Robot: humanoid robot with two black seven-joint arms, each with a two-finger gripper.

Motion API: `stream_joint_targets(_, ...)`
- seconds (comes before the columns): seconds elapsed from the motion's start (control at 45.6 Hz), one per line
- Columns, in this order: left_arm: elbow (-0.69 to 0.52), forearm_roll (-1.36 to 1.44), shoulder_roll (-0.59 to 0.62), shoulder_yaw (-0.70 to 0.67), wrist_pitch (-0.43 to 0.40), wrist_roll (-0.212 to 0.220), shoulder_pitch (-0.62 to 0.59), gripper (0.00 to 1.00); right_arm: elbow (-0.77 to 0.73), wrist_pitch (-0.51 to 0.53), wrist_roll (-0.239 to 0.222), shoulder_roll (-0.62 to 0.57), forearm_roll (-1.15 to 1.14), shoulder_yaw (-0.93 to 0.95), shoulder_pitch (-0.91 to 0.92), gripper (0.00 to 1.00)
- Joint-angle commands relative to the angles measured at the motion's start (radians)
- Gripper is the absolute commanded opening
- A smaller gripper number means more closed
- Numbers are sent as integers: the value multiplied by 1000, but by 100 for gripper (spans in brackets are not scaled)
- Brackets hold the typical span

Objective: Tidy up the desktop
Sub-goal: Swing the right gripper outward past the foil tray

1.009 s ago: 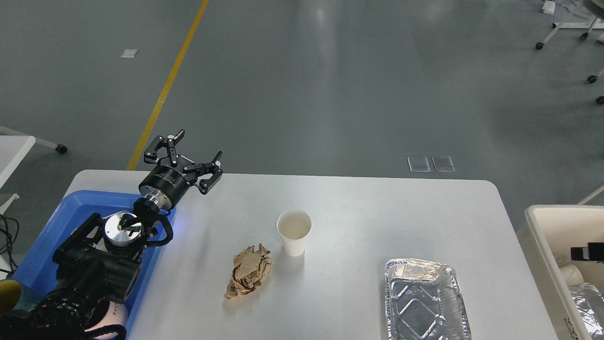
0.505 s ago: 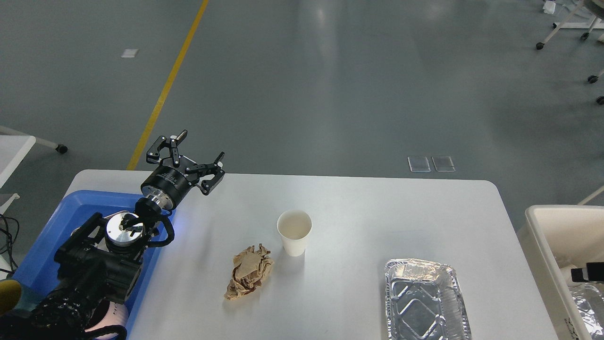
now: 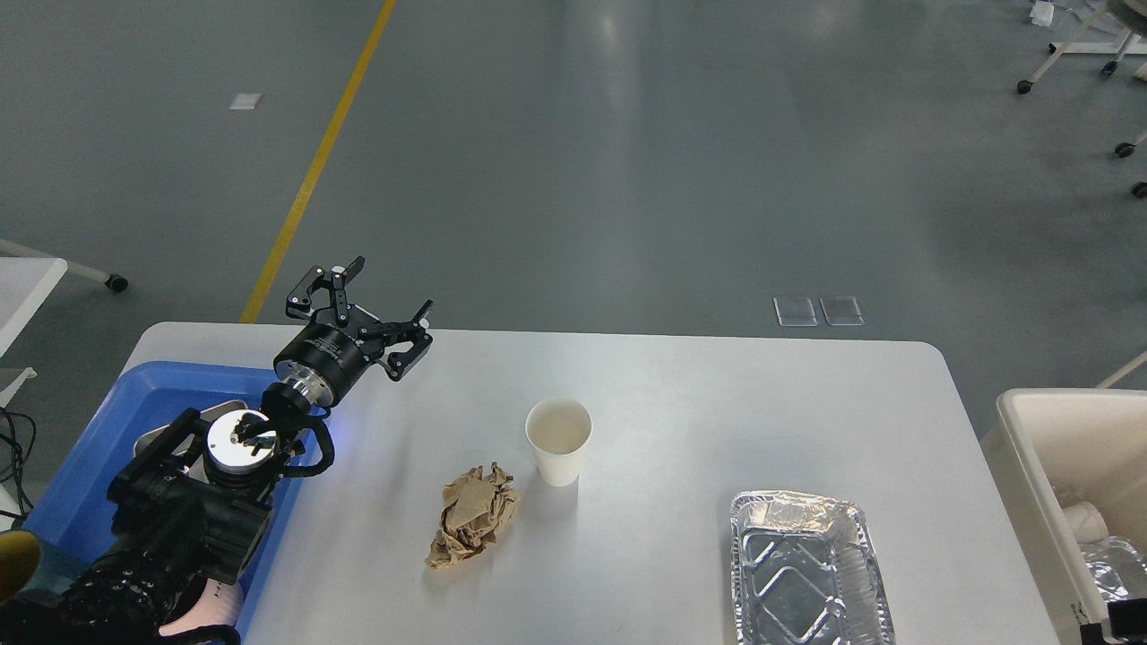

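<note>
1. Risk first: your left gripper (image 3: 381, 309) hangs empty, jaws spread wide, above the far left of the desktop (image 3: 681, 421), beside the tray (image 3: 134, 394).
2. Right of it and nearer you, the wad (image 3: 472, 527) could slip a loose pinch.
3. Further right, the cup (image 3: 558, 439) tips if clipped.
4. The arm slants up, fingers pointing away.
5. Your right gripper is mostly out of view.
</note>
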Motion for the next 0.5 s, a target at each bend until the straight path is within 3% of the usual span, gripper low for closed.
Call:
stream_joint_targets(0.0,0,0,-1,0,1,0,0,99,3,-3,1,24,35,51,0,100)
stream_joint_targets(0.154,0,0,-1,0,3,-2,0,99,4,-6,1,68,27,163,0,100)
stream_joint_targets(0.483,0,0,7,0,3,-2,3,99,-8,-8,-1,222,15,217,18,100)
